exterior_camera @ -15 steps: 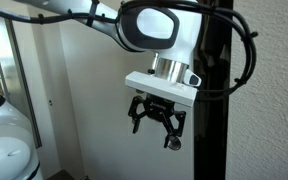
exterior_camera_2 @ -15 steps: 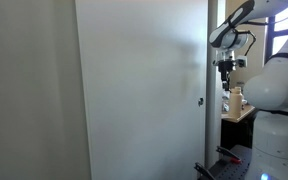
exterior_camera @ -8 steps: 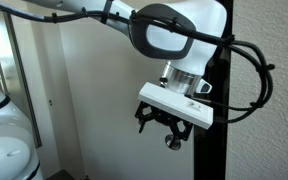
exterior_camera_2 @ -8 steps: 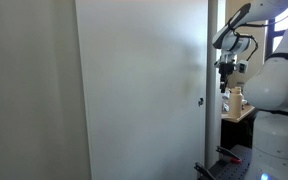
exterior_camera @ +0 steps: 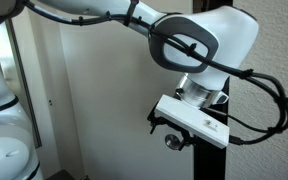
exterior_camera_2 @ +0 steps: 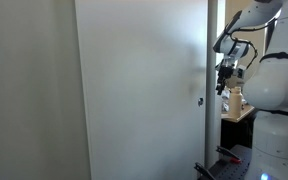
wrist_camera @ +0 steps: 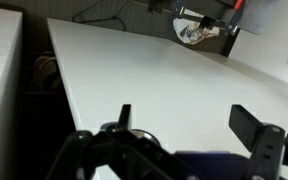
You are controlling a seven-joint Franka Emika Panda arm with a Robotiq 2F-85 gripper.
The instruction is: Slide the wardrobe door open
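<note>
Wardrobe door [exterior_camera: 94,90] partly open, my arm [exterior_camera: 199,45] on approach. The door is the tall off-white panel filling the middle of an exterior view [exterior_camera_2: 139,90] and spreading flat across the wrist view [wrist_camera: 144,80]. It has not shifted over the last second: its edge and its fitting sit where they sat before, so it is not sliding now.

What has changed is my arm [exterior_camera_2: 246,25]. Its big white wrist joint has swung across and tipped over, and the camera bar and gripper beneath it still show. The rough beige wall [exterior_camera: 279,40] stands beside it.

My gripper [exterior_camera: 164,133] has come down with that swing. In an exterior view it has sunk in small steps and now hangs in front of the door, right by the fitting and apart from the panel. The wrist view shows the gripper [wrist_camera: 187,118] with its two fingers spread wide and nothing between them, so it is open and empty.

The pull [exterior_camera_2: 199,101] is the small round metal piece close to that same edge of the door. A shiny spot low in the wrist view is probably the same pull [wrist_camera: 192,32], though it is too small to be sure.

Judgement: this is still the reach. I am lining up on the pull, contact has yet to be made, and the rest of the slide remains to be done.
</note>
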